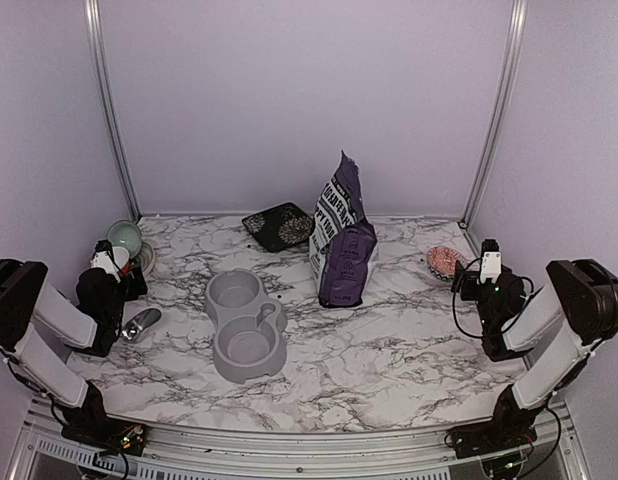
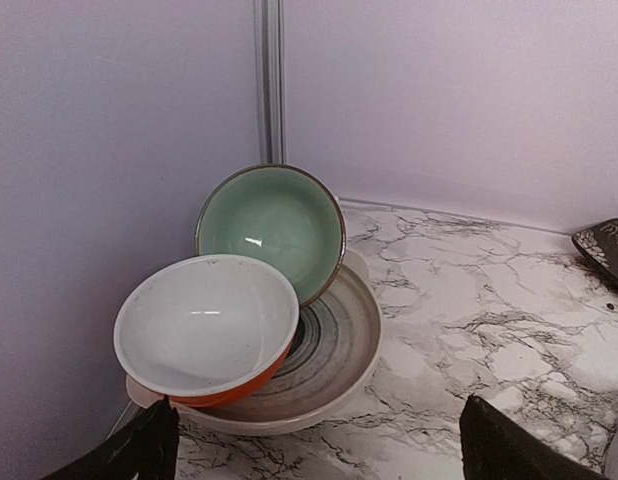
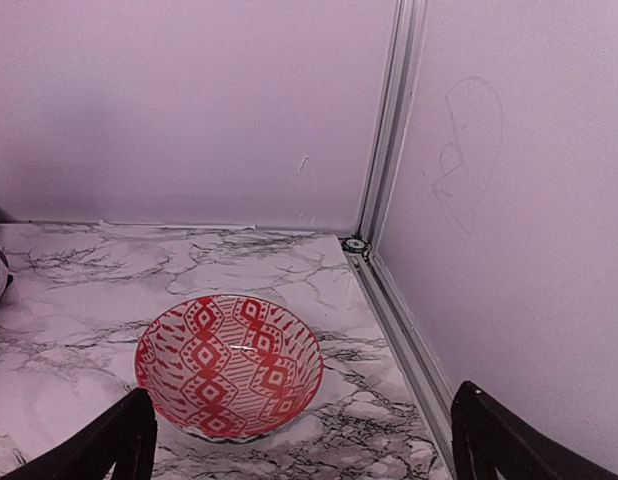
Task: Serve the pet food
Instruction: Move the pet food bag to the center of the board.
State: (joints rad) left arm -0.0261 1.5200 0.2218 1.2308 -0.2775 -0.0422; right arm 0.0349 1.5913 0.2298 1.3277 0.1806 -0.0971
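Kibble shows nowhere loose, so presumably all of it sits inside the bag (image 1: 344, 240), upright at mid-counter (image 1: 409, 350); just left of it the double bowl (image 1: 247, 325) has both wells bare; the scoop (image 1: 141, 325) lies untouched near the left arm. Nothing of the serving looks done: left claw (image 2: 324, 455) and right claw (image 3: 301, 440) both gape wide and hold nothing, each facing a far corner; getting food from bag to bowl is all left.

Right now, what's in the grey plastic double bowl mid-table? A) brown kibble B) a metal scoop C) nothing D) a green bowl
C: both wells of the grey double bowl show bare grey bottoms; the shiny metal scoop lies apart from it.
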